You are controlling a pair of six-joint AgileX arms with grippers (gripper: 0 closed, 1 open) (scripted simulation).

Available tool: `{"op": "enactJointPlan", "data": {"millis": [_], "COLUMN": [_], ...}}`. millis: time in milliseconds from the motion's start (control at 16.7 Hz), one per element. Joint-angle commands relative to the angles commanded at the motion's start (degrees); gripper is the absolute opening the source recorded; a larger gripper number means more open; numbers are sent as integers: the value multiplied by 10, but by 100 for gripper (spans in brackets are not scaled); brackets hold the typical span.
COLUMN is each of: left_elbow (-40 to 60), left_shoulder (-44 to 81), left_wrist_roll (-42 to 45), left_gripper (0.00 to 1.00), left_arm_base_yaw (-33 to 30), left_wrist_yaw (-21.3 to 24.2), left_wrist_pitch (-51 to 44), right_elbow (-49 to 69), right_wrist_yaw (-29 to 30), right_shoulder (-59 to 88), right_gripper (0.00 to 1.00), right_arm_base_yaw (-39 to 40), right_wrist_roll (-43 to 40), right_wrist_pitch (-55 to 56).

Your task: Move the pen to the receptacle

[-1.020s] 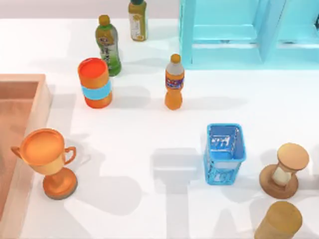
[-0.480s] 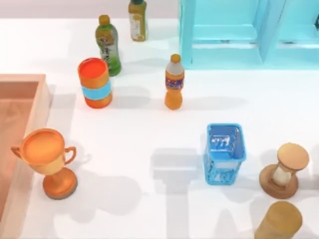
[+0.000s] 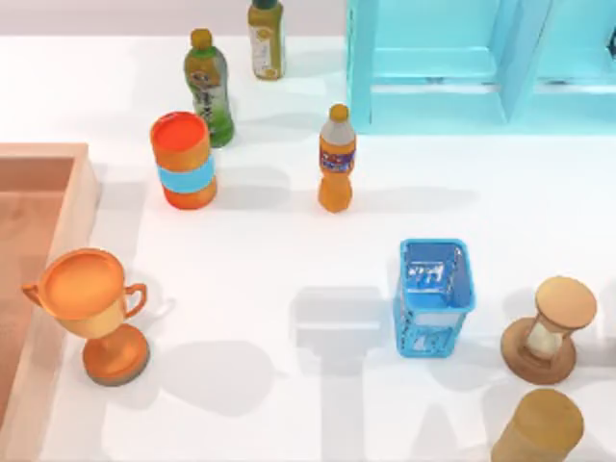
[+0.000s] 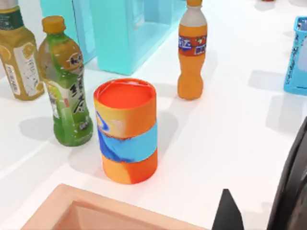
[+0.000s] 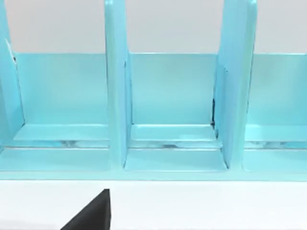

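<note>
The pen is out of view. The receptacle, a shallow box of reddish-tan wood, lies at the table's left edge, and its corner also appears in the left wrist view. My left gripper hangs above the table just beside that corner. It is open, with bare white table between its dark fingers. It faces an orange can with a blue band. A dark part of my right gripper appears before a turquoise shelf unit.
An orange trophy stands against the receptacle's right wall. Behind it are the orange can, a green bottle, a yellow-label bottle and an orange-drink bottle. A blue mesh basket, an hourglass and a tan cylinder stand at right.
The shadow over the receptacle's floor has lightened and the shadows beside the trophy have shifted. Nothing on the table has moved.
</note>
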Motion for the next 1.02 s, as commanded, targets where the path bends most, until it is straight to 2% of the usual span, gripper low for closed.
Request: {"op": "enactJointPlan", "data": {"millis": [660, 1020], "left_elbow": [0, 0], "left_shoulder": [0, 0], "left_wrist_roll": [0, 0], "left_gripper": [98, 100], "left_arm_base_yaw": [0, 0], "left_wrist_yaw": [0, 0], "left_wrist_pitch": [0, 0], "right_elbow": [0, 0], "right_wrist_yaw": [0, 0], "right_shoulder": [0, 0], "right_gripper": [100, 100], "right_arm_base_yaw": [0, 0], "right_wrist_roll": [0, 0], "right_wrist_pitch": [0, 0]}}
